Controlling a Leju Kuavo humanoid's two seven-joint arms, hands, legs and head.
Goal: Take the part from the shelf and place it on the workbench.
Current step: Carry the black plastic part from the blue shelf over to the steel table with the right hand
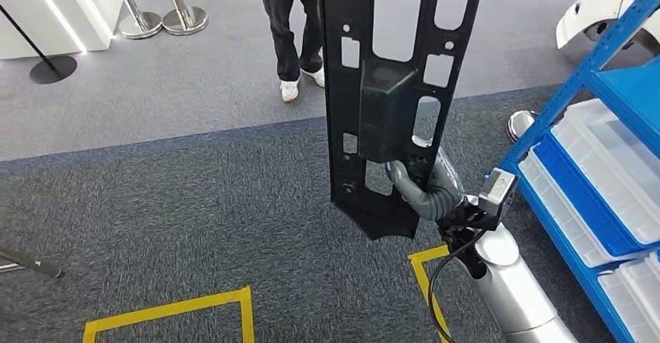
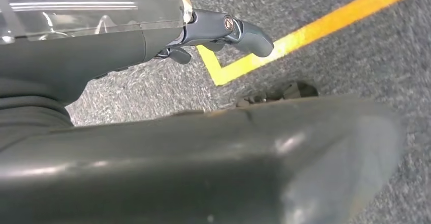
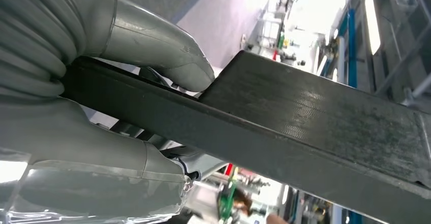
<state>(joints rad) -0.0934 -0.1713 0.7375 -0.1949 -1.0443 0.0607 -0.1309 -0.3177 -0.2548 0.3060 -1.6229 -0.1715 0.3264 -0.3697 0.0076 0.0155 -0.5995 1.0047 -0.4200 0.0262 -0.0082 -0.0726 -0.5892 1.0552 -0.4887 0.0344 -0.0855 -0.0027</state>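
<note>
Long black matt plastic panel with cut-out windows (image 1: 405, 86): faint moulding ridges on face, fine texture. Right hand (image 1: 424, 187) of smooth grey rubbery plastic, ribbed cover, at panel's 5 o'clock. Silver satin metal forearm (image 1: 514, 288). Grey rough-pile carpet (image 1: 194, 203); glossy yellow floor tape (image 1: 171, 309) at 7 o'clock. Blue painted metal shelf (image 1: 576, 86) with translucent white plastic bins (image 1: 615, 164) at 3 o'clock.

We see grey carpet (image 1: 194, 195) marked with yellow tape (image 1: 175, 308). At three o'clock stands a blue shelf (image 1: 599, 63) holding white bins (image 1: 615, 164); at eleven, chrome stanchion bases (image 1: 163, 20); at twelve, a person's legs (image 1: 292, 32).
</note>
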